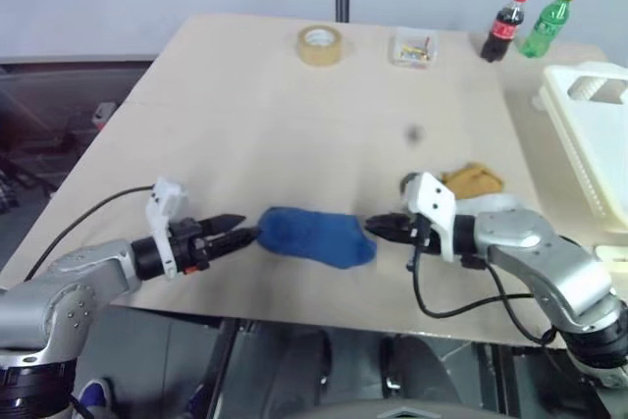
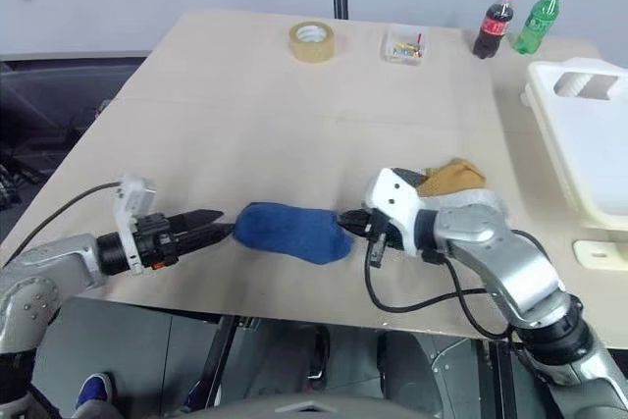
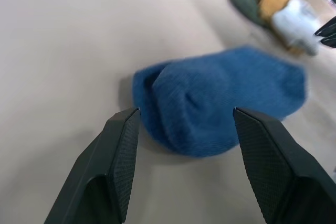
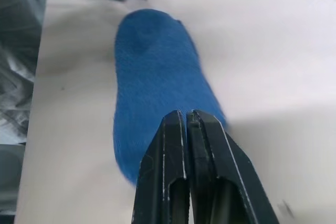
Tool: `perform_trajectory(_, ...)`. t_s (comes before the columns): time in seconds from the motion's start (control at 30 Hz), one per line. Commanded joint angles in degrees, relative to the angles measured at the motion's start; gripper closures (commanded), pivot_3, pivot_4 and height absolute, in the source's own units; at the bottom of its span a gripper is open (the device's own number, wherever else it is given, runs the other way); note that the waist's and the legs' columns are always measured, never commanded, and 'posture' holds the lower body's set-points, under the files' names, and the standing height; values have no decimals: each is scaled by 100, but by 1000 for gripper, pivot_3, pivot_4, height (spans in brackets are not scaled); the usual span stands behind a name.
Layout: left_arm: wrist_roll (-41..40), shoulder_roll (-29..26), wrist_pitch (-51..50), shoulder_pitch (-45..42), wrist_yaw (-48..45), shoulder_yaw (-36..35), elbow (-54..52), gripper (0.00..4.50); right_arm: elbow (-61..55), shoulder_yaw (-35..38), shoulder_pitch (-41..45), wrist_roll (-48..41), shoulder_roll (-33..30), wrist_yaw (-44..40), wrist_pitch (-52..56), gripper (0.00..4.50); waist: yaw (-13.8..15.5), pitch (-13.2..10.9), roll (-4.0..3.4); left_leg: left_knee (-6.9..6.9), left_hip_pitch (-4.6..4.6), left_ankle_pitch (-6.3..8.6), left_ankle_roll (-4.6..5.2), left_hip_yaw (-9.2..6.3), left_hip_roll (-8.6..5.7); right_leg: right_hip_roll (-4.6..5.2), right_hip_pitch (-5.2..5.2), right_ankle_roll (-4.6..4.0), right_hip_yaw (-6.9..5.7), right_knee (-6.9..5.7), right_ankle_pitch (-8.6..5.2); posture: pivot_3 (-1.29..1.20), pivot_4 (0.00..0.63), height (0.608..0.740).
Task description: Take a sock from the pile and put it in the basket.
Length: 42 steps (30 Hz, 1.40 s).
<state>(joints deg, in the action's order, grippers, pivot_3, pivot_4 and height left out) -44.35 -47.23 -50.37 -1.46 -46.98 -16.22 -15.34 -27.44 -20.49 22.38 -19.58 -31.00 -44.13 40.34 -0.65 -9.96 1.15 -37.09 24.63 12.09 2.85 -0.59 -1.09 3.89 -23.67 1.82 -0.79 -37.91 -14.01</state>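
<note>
Sock [image 1: 316, 235] flat on surface [image 1: 255, 115], between the two sets of jaws. Left jaws [image 1: 238, 234] released, tips at one end of sock, not gripping. Right jaws [image 1: 378, 227] clenched on nothing, tips at the other end. Pile [image 1: 473, 183] just behind right jaws. Basket [image 1: 589, 134] well beyond right jaws, at surface edge.

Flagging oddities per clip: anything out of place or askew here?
The blue sock lies alone near the table's front edge, apart from the pile and outside the basket. Nothing looks spilled or damaged.
</note>
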Motion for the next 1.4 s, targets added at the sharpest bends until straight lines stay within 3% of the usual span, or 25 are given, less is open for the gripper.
perform_trajectory(0.03,349,98,69,-255,108,478,188,1496,842,-547,261,516,225,-268,-828,4455,3,0,0,-1,2,0,0,0,-1,-1,0,15,0,-1,9,0,150,740)
perform_trajectory(0.2,445,291,-25,-732,-90,998,443,1496,1867,-1059,462,1106,326,-653,-1531,4455,42,1,1,-8,2,-1,-1,-1,-8,-2,2,21,-3,-1,12,0,150,740)
perform_trajectory(0.3,69,272,-268,-853,-532,1069,332,1496,2085,-1113,517,1316,335,-755,-1728,4455,14,4,3,-7,-4,-1,-1,-2,-6,-6,9,21,-2,-2,12,0,150,740)
perform_trajectory(0.47,-642,407,-735,-1181,-982,932,341,1496,1989,-916,526,1306,347,-796,-1636,4455,9,4,4,-9,-5,-1,-1,-6,-1,-11,10,20,-5,-6,12,0,150,740)
perform_trajectory(0.73,-1444,744,-1508,-1763,-856,895,446,1496,1537,-612,382,1123,341,-747,-1173,4455,23,3,4,-15,-1,-1,-1,-7,-4,-11,10,22,-4,-8,13,0,150,740)
perform_trajectory(0.83,-1144,625,-1378,-1609,-625,768,556,1496,1327,-570,383,1106,330,-735,-1014,4455,8,3,3,-16,-2,-2,-1,-6,-4,-14,10,22,-4,-8,13,0,150,740)
perform_trajectory(1.07,-761,-33,-923,-223,-749,148,245,1496,1281,-705,520,1115,476,-807,-988,4455,-20,0,-2,-6,-4,0,-4,-1,14,-26,1,18,4,-8,11,0,150,740)
perform_trajectory(1.4,-693,271,-598,205,-365,157,-291,1496,1701,-712,1097,796,580,-1706,-1062,4455,18,-1,-2,-10,1,1,-3,-3,-4,9,0,-1,0,-1,1,0,150,740)
